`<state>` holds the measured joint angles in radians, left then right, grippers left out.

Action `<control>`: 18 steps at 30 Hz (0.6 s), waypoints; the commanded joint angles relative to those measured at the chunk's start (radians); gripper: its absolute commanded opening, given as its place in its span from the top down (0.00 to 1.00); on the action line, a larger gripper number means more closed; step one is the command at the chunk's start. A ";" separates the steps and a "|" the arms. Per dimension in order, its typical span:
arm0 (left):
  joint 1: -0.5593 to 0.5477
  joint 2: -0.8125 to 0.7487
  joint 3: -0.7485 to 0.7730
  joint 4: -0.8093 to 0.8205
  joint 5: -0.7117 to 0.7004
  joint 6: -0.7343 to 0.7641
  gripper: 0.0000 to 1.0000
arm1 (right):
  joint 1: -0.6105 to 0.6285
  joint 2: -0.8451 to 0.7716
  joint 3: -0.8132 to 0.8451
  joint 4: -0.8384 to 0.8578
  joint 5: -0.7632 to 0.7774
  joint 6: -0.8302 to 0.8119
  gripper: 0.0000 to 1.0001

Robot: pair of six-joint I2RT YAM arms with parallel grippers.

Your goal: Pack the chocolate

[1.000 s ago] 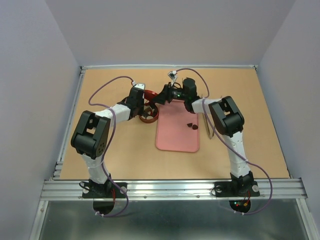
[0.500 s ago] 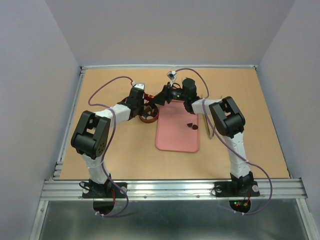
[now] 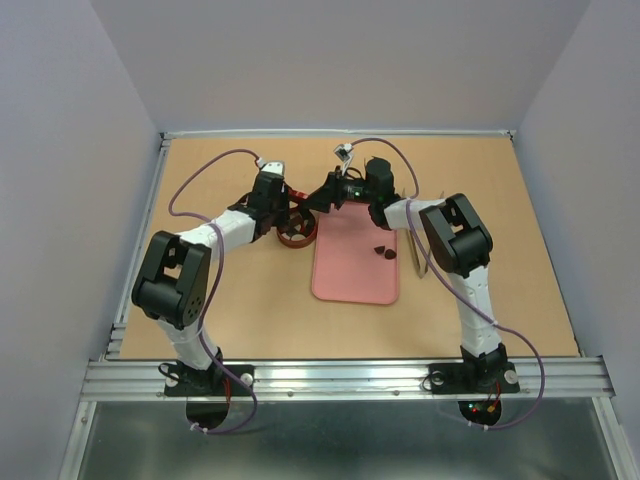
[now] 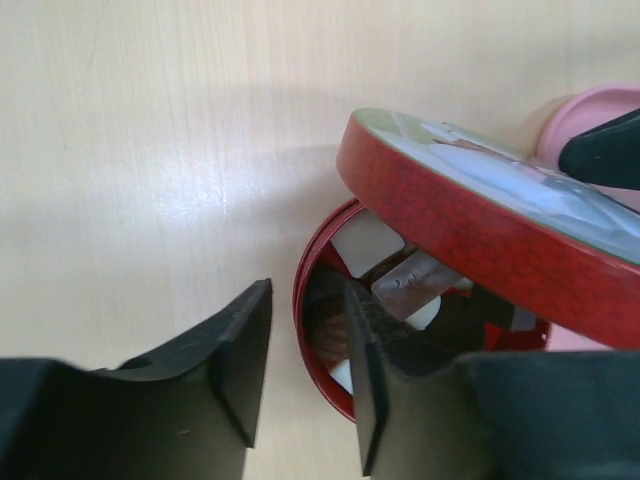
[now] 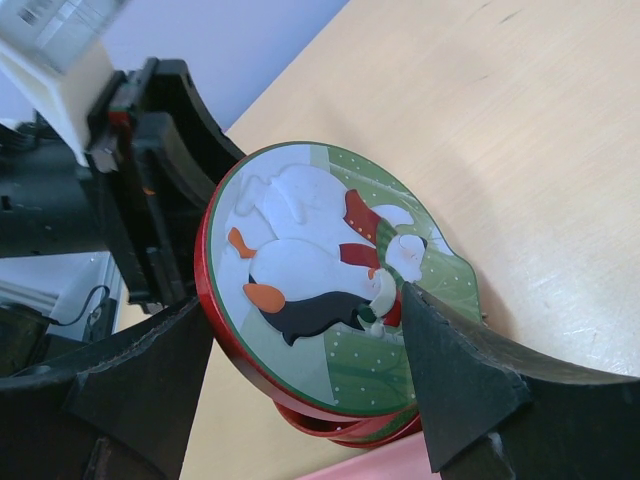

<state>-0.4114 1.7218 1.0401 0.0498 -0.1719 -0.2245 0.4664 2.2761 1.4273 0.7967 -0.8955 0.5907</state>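
pinching lid (image 5: 300,240) edges, right gripper (image 5: 308,310) holds it tilted over tin (image 4: 312,240) of chocolate (image 4: 410,285); left gripper (image 4: 305,330) part-spread astride tin edge.

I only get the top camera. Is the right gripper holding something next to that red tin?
Observer: Yes. The right gripper clamps the tin's round lid by its rim, with a penguin picture on top.
Operator: Wow! Is any chocolate inside the tin?
Observer: Yes. The left wrist view shows brown and cream-white chocolates lying in the open tin, with the lid tilted partly over it.
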 commanded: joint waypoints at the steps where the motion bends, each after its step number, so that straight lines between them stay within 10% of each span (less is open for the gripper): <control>1: -0.003 -0.074 -0.012 0.042 -0.001 -0.015 0.47 | 0.011 -0.052 -0.007 0.055 -0.017 -0.011 0.21; 18: -0.003 -0.279 -0.115 -0.047 -0.021 -0.073 0.41 | 0.015 -0.066 -0.018 0.055 -0.016 -0.019 0.21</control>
<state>-0.4114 1.5635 0.9604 0.0208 -0.1772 -0.2634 0.4664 2.2715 1.4235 0.7963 -0.8951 0.5903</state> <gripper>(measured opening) 0.586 0.788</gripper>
